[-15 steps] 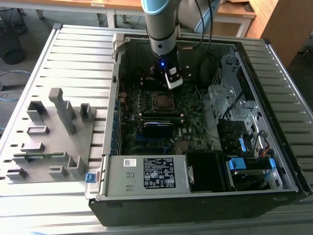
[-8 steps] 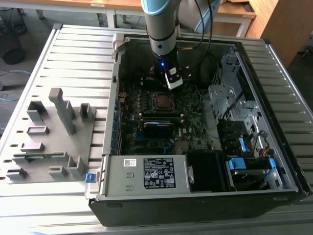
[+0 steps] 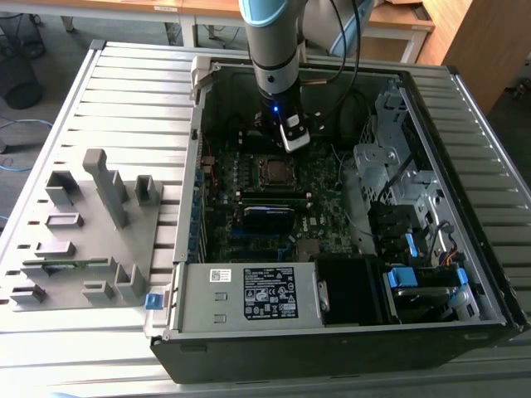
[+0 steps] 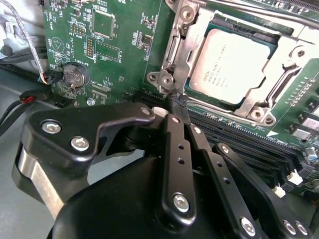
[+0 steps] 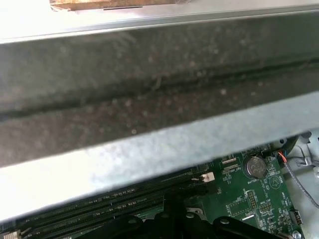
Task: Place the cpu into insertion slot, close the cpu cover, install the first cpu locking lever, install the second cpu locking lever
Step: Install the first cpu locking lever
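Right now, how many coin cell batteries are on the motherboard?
1. The coin cell battery sits at the edge of the motherboard, by the red and black wires, apart from the cpu. The gripper hides part of the board.

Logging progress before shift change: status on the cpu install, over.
End effector shut, tip at cpu cover corner. Cpu seated, cover down. No obstruction seen.

Coin battery (image 4: 74, 75) on green motherboard (image 4: 129, 25) — grey fixture (image 3: 83, 232) beside case (image 3: 332, 358).

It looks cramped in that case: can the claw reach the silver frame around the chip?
Probably yes. The claw hangs right beside a corner of the cpu cover, and nothing stands between them.
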Motion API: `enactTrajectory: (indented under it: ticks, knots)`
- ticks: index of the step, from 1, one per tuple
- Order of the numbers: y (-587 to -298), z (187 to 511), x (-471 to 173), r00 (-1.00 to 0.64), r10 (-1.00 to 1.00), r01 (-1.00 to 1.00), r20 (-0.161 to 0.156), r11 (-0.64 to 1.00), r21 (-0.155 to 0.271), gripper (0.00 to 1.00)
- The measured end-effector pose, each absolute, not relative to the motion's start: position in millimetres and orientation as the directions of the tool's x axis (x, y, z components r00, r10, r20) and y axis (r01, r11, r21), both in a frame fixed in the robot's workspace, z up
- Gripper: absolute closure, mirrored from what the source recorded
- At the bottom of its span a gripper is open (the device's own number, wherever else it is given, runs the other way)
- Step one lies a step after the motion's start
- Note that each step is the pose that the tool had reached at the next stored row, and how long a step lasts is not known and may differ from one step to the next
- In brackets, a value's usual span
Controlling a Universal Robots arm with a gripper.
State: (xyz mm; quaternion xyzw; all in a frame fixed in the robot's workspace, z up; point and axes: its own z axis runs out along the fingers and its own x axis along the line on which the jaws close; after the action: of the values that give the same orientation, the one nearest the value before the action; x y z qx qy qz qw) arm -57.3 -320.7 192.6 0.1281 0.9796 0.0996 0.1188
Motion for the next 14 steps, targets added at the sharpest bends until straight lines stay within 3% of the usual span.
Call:
enactTrajectory:
  ticks: [13,14]
  knots:
    - [-320.8,192.0,-57.4,-0.939,0.275,0.227,-0.207,0.947,0.226,0.9]
    - [-320.8,191.9,-57.3,-0.938,0.278,0.227,-0.205,0.943,0.243,0.9]
